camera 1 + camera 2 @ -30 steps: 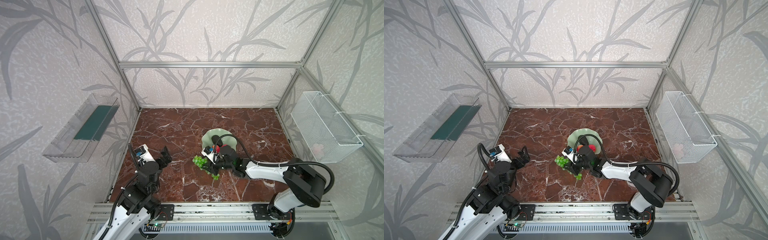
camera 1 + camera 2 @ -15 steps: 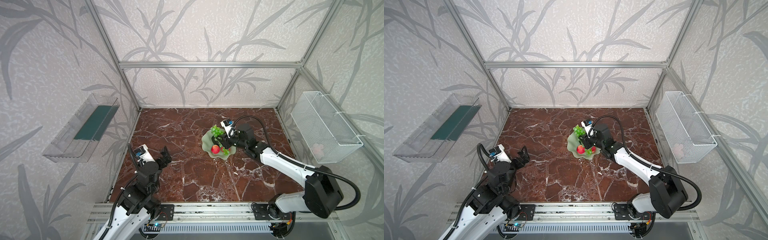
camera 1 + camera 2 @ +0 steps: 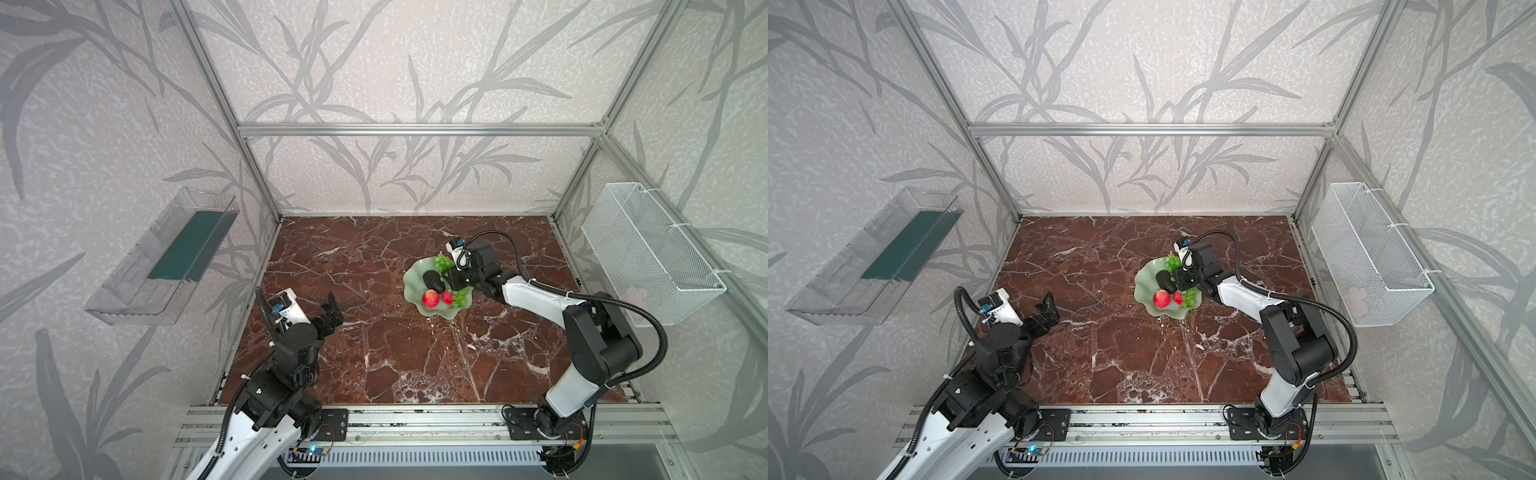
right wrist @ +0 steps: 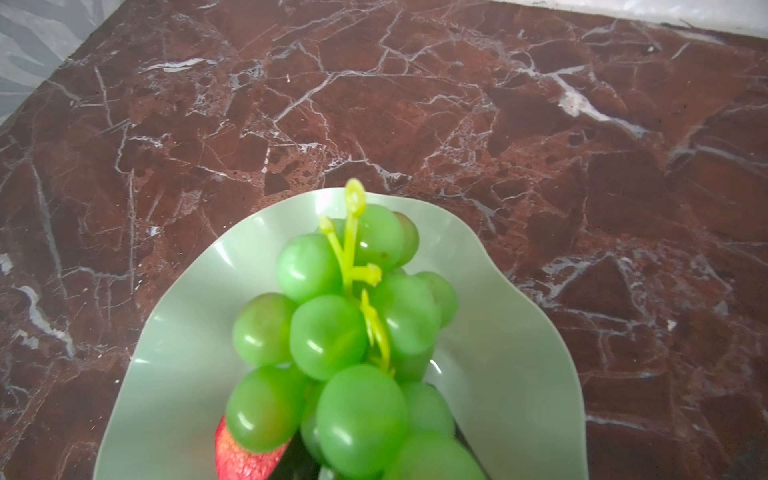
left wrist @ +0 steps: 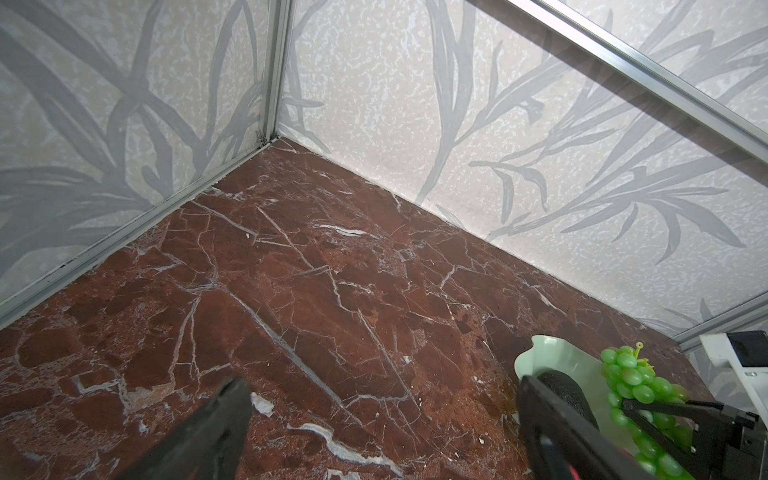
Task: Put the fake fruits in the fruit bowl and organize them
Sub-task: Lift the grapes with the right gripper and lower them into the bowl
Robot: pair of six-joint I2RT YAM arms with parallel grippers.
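Now that the right arm is reaching across the far half of the counter [image 3: 374,353], rather than working at its near middle as it was a second ago, the grapes are no longer trailing on the marble in front of the bowl [image 3: 413,286]. The bowl is sitting where it was, right of centre. The left arm is idling at the near left as before, its pincer [image 3: 332,311] spread wide and holding nothing. The right pincer [image 3: 452,287] is hovering low over the bowl's right half, pressed together and pinching the grapes [image 3: 443,262] about mid-bunch. In the left wrist view its fingers [image 5: 665,409] are crossing the green cluster. The bunch is draping along the bowl's right side, its stem end pointing toward the far rim and its tail curling near the front rim. Whether its weight is already resting on the dish I cannot tell. The avocado [image 3: 434,280] is lying in the bowl's middle, just beside the pincer. The two apples [image 3: 430,298] are sitting side by side near the front rim, the smaller one [image 3: 447,297] touching the grapes' tail. With every fruit now appearing to be over or in the bowl, the placing is probably nearing its end, and what is remaining is letting go cleanly and backing out without dragging the bunch along
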